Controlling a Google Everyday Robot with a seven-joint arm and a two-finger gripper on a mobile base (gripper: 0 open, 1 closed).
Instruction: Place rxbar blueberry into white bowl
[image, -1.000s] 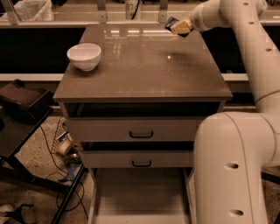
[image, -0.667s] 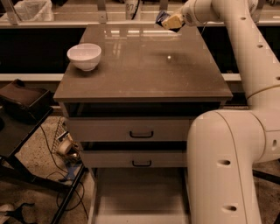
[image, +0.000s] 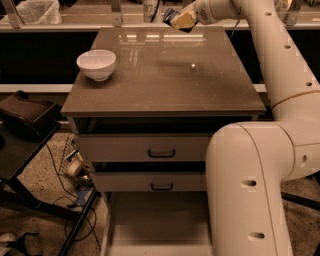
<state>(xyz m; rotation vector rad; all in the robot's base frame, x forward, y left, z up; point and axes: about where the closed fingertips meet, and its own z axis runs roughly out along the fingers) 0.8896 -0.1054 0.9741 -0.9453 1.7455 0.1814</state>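
Note:
The white bowl (image: 96, 64) stands on the left side of the brown table top (image: 160, 75), near its left edge. My gripper (image: 179, 21) is above the far edge of the table, right of centre, well to the right of the bowl. It is shut on the rxbar blueberry (image: 171, 14), whose dark blue wrapper sticks out from the fingers at the upper left. The bar is held in the air, clear of the table.
My white arm (image: 280, 75) runs down the right side and fills the lower right. Under the table top are two drawers (image: 161, 150) with dark handles. A black stand (image: 25, 120) and cables lie on the floor at the left. A ledge (image: 100, 20) runs behind the table.
My gripper has moved left along the far edge of the table with the bar in it, closer to the bowl's side. The bowl has not moved.

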